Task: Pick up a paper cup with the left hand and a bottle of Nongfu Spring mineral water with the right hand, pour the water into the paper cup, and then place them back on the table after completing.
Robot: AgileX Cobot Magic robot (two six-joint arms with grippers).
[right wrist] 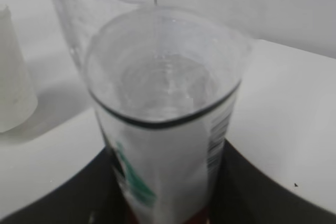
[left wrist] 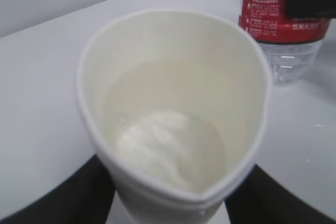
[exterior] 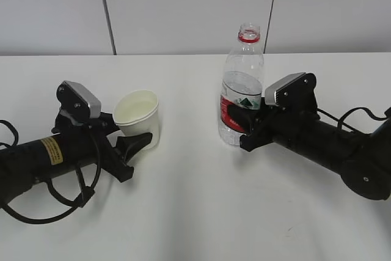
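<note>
A white paper cup (exterior: 139, 117) stands on the white table (exterior: 195, 212) at left. My left gripper (exterior: 137, 129) is shut on it, one finger on each side; in the left wrist view the cup (left wrist: 173, 103) has its rim round and open between the gripper's fingers (left wrist: 173, 203), and clear water (left wrist: 163, 129) lies in it. The uncapped Nongfu Spring bottle (exterior: 243, 71), with a red label, stands upright at centre right, partly full. My right gripper (exterior: 239, 128) is shut on its label. The right wrist view shows the bottle (right wrist: 168, 103) between the gripper's fingers (right wrist: 168, 198).
A grey-white panelled wall runs behind the table. The bottle also shows in the left wrist view (left wrist: 281, 19), and the cup at the left edge of the right wrist view (right wrist: 13, 77). Black cables trail from both arms at the table's sides.
</note>
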